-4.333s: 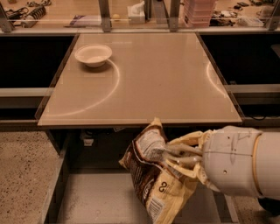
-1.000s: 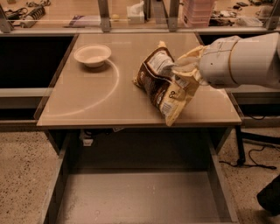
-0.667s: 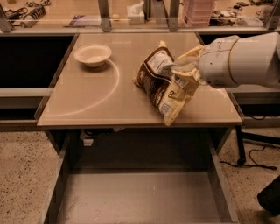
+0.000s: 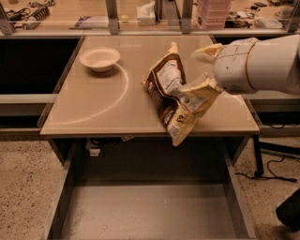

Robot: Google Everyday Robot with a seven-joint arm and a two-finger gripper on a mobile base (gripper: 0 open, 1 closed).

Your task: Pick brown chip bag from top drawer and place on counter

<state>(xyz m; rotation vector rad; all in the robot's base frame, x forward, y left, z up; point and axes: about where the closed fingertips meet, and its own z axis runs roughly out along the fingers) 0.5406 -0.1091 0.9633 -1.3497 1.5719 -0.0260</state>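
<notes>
The brown chip bag (image 4: 169, 96) hangs tilted over the right front part of the beige counter (image 4: 108, 110), and its cream-yellow lower end reaches past the counter's front edge. My gripper (image 4: 192, 75) comes in from the right and is opening at the bag's right side, with one finger (image 4: 205, 52) above and one at the bag's yellow end. The top drawer (image 4: 150, 211) stands pulled out below the counter, and its grey floor is bare.
A cream bowl (image 4: 100, 58) sits at the counter's back left. A cluttered bench with metal posts (image 4: 112, 14) runs behind. Dark shelves flank the counter. Cables and a dark object (image 4: 290, 211) lie on the speckled floor to the right.
The bag came up out of the drawer and now hangs over the counter. In the last second it has dropped a little lower and nearer the front edge.
</notes>
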